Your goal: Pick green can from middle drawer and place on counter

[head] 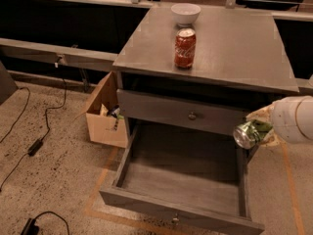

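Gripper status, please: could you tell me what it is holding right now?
Gripper: shut on the green can, held above the right wall of the drawer.
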Robot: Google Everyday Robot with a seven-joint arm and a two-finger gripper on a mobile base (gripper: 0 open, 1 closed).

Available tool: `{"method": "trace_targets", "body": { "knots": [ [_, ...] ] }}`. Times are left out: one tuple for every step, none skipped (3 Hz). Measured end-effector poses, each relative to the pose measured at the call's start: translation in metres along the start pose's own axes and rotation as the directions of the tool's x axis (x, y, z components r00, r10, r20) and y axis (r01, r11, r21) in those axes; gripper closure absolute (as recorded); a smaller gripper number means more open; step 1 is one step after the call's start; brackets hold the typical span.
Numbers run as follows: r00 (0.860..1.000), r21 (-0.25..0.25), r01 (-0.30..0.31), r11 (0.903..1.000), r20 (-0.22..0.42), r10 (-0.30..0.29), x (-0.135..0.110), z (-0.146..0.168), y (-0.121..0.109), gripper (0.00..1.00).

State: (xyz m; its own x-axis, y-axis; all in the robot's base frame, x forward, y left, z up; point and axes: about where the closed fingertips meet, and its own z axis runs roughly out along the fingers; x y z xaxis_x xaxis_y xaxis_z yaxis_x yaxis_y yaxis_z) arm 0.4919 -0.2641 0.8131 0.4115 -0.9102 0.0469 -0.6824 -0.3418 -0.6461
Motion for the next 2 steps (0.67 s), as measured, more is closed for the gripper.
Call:
{"method": "trace_targets", "body": {
  "knots": [
    [0.997, 0.02, 0.082, 0.9964, -0.009, -0.082, 0.003, -0.0072, -0.0117, 1.0],
    [0.997, 0.017, 0.081, 0.9966, -0.008, -0.081, 0.0022, -0.0063, -0.0103, 1.0]
  ]
}}
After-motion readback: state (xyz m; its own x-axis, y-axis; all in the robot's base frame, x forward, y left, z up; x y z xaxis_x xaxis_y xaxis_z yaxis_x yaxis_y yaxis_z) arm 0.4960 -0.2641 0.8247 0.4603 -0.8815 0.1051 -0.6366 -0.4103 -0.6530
